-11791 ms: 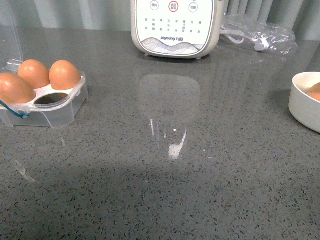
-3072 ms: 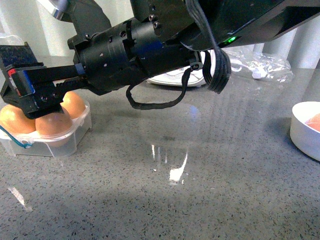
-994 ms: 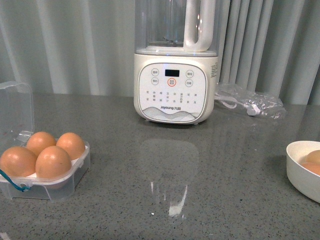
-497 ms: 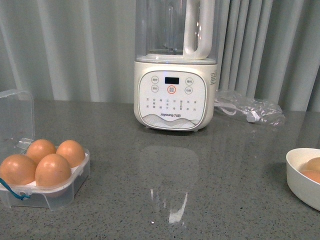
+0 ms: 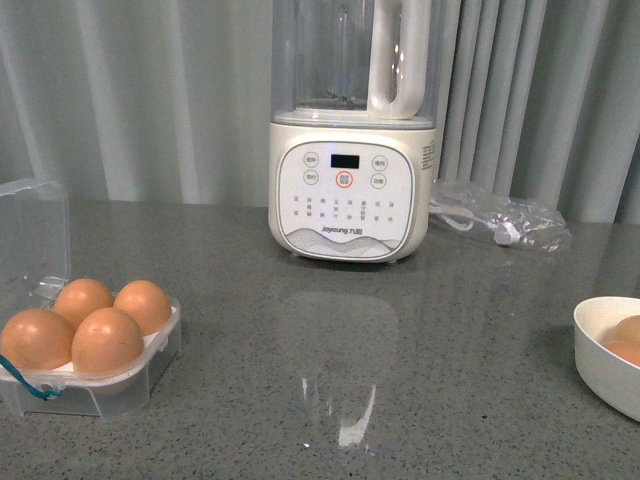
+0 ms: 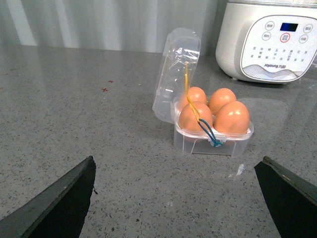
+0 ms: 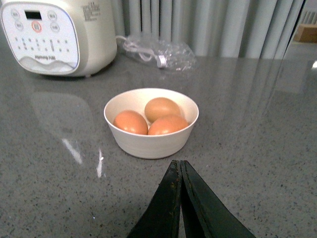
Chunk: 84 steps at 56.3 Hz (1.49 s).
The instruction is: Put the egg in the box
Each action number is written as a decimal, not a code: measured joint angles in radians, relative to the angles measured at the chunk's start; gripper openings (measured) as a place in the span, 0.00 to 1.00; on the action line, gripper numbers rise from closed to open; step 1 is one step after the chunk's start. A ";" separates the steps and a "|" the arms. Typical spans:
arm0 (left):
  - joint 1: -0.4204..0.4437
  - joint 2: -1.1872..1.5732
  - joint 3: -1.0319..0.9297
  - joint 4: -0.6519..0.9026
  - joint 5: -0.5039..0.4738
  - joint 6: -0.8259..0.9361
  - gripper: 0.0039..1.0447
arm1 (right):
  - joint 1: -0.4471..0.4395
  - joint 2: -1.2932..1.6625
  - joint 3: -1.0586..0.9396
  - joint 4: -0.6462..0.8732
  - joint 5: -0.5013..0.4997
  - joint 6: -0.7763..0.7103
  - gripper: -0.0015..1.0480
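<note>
Front view: neither of my arms shows. The box stands on my left-arm side with its lid raised and all four slots filled, the egg in the near slot, so I judge the placement complete. Left wrist view: my left gripper is spread wide and empty, and the box sits just ahead of it. Right wrist view: my right gripper is pressed closed on nothing, and a white bowl holding three brown eggs sits just ahead. An egg is light and rigid but brittle, smooth and prone to slip, so grasp it across its widest girth with gentle pressure. The countertop is hard, glossy stone, so a dropped egg would likely roll or crack. The blender stands well beyond, so approach room is ample.
</note>
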State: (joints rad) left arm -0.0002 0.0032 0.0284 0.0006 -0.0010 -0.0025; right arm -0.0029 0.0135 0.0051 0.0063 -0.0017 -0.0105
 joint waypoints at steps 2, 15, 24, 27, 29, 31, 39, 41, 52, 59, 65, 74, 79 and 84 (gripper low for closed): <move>0.000 0.000 0.000 0.000 0.000 0.000 0.94 | 0.000 -0.008 0.000 0.000 0.000 0.000 0.03; 0.000 0.000 0.000 0.000 0.000 0.000 0.94 | 0.000 -0.009 0.000 -0.006 0.000 -0.001 0.04; 0.000 0.000 0.000 0.000 0.000 0.000 0.94 | 0.000 -0.009 0.000 -0.006 0.000 0.000 0.27; 0.000 0.000 0.000 0.000 0.000 0.000 0.94 | 0.000 -0.009 0.000 -0.006 0.000 0.000 0.36; 0.000 0.000 0.000 0.000 0.000 0.000 0.94 | 0.000 -0.009 0.000 -0.006 0.000 0.000 0.41; 0.000 0.000 0.000 0.000 0.000 0.000 0.94 | 0.000 -0.009 0.000 -0.006 0.000 0.000 0.46; 0.000 0.000 0.000 0.000 0.000 0.000 0.94 | 0.000 -0.009 0.000 -0.006 0.000 0.000 0.68; 0.000 0.000 0.000 0.000 0.000 0.000 0.94 | 0.000 -0.009 0.000 -0.006 0.000 0.000 0.73; 0.000 0.000 0.000 0.000 0.000 0.000 0.94 | 0.000 -0.009 0.000 -0.006 0.000 0.001 0.93; 0.000 0.000 0.000 0.000 0.000 0.000 0.94 | 0.000 -0.009 0.000 -0.006 0.000 0.001 0.93; 0.000 0.000 0.000 0.000 0.000 0.000 0.94 | 0.000 -0.009 0.000 -0.006 0.000 0.001 0.93; -0.068 0.099 0.062 -0.178 -0.235 -0.036 0.94 | 0.000 -0.009 0.000 -0.006 0.000 0.001 0.93; -0.067 0.203 0.096 -0.206 -0.328 -0.045 0.94 | 0.000 -0.010 0.000 -0.006 -0.002 0.001 0.93; -0.026 0.248 0.117 -0.148 -0.294 -0.053 0.94 | 0.000 -0.009 0.000 -0.006 -0.002 0.001 0.93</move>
State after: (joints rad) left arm -0.0265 0.2512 0.1455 -0.1471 -0.2955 -0.0551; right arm -0.0029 0.0044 0.0051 0.0006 -0.0036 -0.0093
